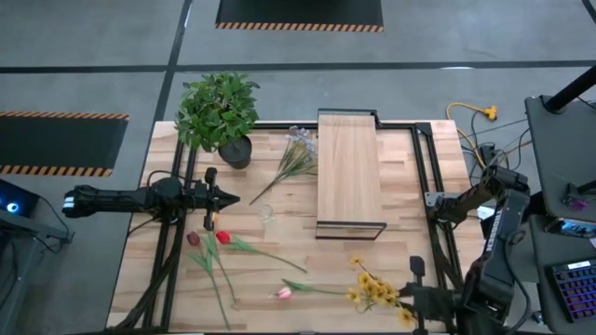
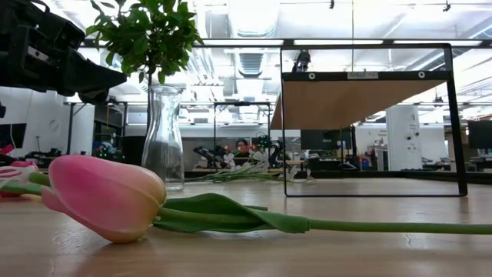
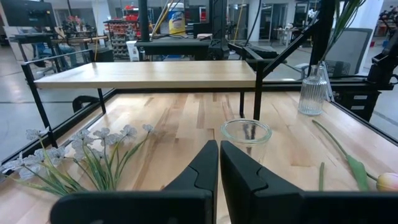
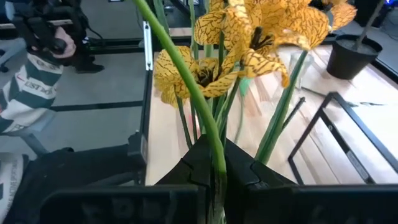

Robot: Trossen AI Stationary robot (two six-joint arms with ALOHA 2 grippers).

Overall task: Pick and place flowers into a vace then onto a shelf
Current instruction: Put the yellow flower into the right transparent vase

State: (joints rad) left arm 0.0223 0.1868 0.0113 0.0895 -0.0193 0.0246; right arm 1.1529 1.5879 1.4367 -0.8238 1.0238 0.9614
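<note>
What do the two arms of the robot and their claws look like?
Both arms are dark, almost black, built from rounded jointed segments. The left claw and the right claw each have two thick matte-black fingers with angular, wedge-shaped tips. A small white label is visible on the left arm by its claw.

Loose flowers [image 1: 244, 249] lying flat, scattered across desk; yellow blooms [image 4: 236, 37] stem-clamped in right gripper [image 4: 214, 171]; shelf [image 1: 349, 169] upright, bare.

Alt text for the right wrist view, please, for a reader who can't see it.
The right gripper is shut on the green stem of the yellow flowers, whose dark-veined blooms fill the upper picture. Beyond them lie the wooden table, a black frame, and a black plant pot at the far edge.
</note>
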